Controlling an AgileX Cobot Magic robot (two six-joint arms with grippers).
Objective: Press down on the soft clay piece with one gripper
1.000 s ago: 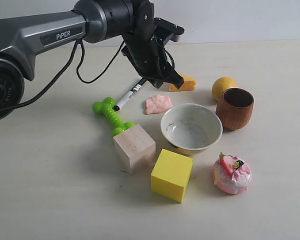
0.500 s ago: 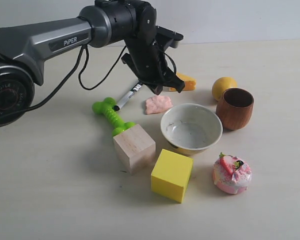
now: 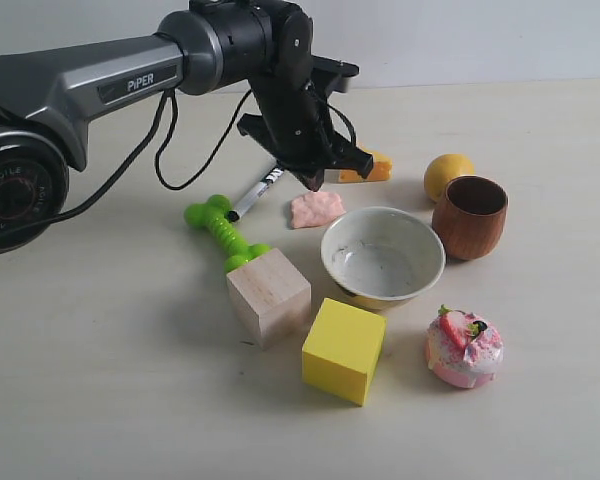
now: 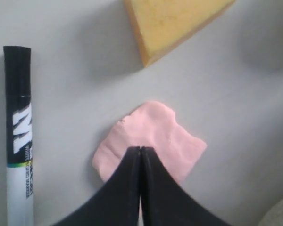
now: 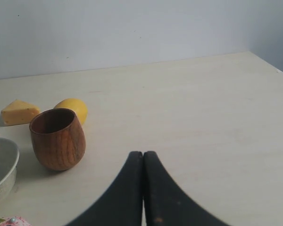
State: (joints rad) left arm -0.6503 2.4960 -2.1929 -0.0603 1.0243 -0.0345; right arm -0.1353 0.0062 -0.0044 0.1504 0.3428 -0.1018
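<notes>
On the pale worktop (image 3: 100,380), just behind the bowl (image 3: 382,255), the soft clay piece (image 3: 316,208) lies flat near the marker (image 3: 255,192). The left end effector (image 3: 315,180), jaws pressed together, hangs directly over it; contact is unclear, so the press looks not yet made. Beyond stands a plain white wall (image 3: 480,40).

Two blocks: wooden cube (image 3: 268,296), yellow cube (image 3: 344,349). Single bowl (image 3: 383,212), cup (image 3: 469,225), cupcake (image 3: 464,350), lemon (image 3: 444,172), cheese (image 3: 376,169), clay piece (image 3: 316,209), marker (image 3: 255,195), dumbbell (image 3: 223,232).
</notes>
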